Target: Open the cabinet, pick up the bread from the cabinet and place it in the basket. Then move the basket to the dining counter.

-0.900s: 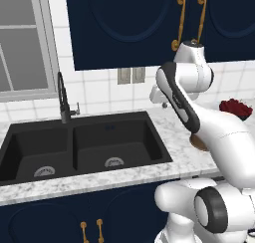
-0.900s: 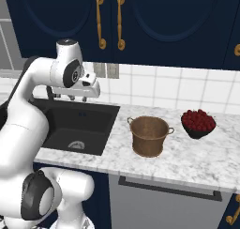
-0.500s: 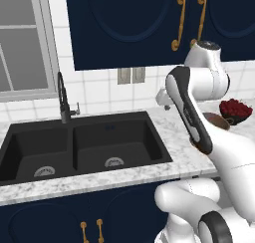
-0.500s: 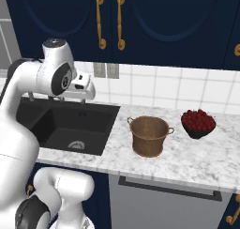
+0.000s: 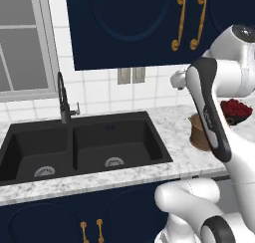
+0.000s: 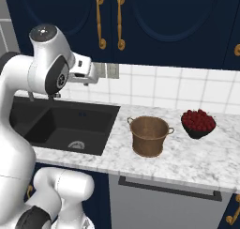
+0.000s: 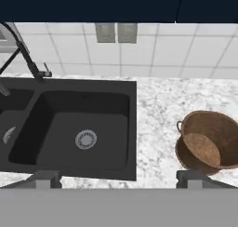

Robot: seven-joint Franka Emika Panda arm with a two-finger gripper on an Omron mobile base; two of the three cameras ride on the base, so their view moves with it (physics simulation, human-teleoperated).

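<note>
The cabinet, a navy-blue wall unit with arched panel doors, hangs shut above the white-tiled backsplash, its two long curved brass handles side by side; no bread can be seen. No writing or label is readable anywhere. Below it runs a white-grey marbled counter holding a black double sink with a dark tall faucet behind it, and a window sits at the far left. Two grey wall outlets are set in the tiles. The basket, round, brown and tapering, stands upright on the counter just right of the sink; the hand view looks into it and finds only its woven bottom. Well apart to its right sits a dark bowl heaped with red fruit. The gripper hovers above the counter's front edge, its fingers spread wide and holding nothing.
</note>
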